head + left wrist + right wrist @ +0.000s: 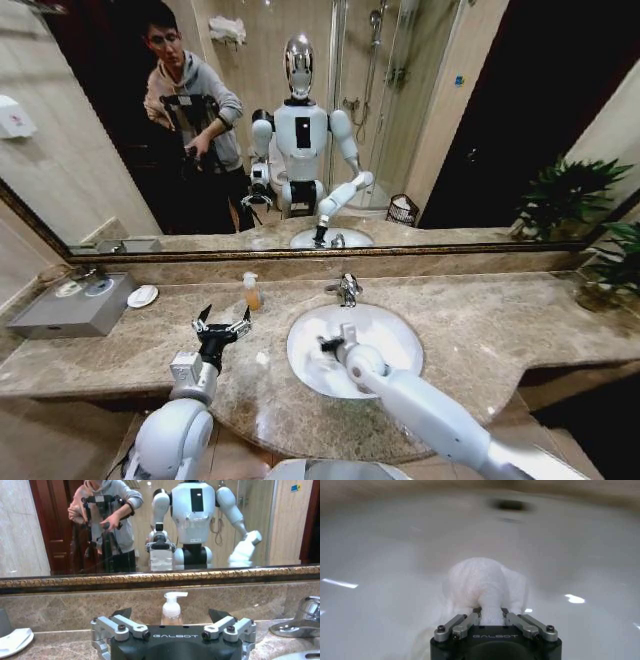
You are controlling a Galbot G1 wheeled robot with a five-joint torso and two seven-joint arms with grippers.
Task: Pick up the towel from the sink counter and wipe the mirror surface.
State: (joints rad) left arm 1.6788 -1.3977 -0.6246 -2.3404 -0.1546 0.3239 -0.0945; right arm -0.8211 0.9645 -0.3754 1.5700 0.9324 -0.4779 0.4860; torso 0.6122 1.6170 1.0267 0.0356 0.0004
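My right hand (490, 618) is down inside the basin (390, 335), fingers pinched on a fold of the towel (485, 583), which bunches in front of the hand against the white bowl below the drain hole (509, 504). I judge the grip taken low so the cloth can hang free for wiping. My left hand (222, 326) waits spread wide over the worktop (480, 320), left of the basin, facing the soap bottle (172, 609). The mirror (440, 120) rises behind the tap (347, 290), not yet wiped.
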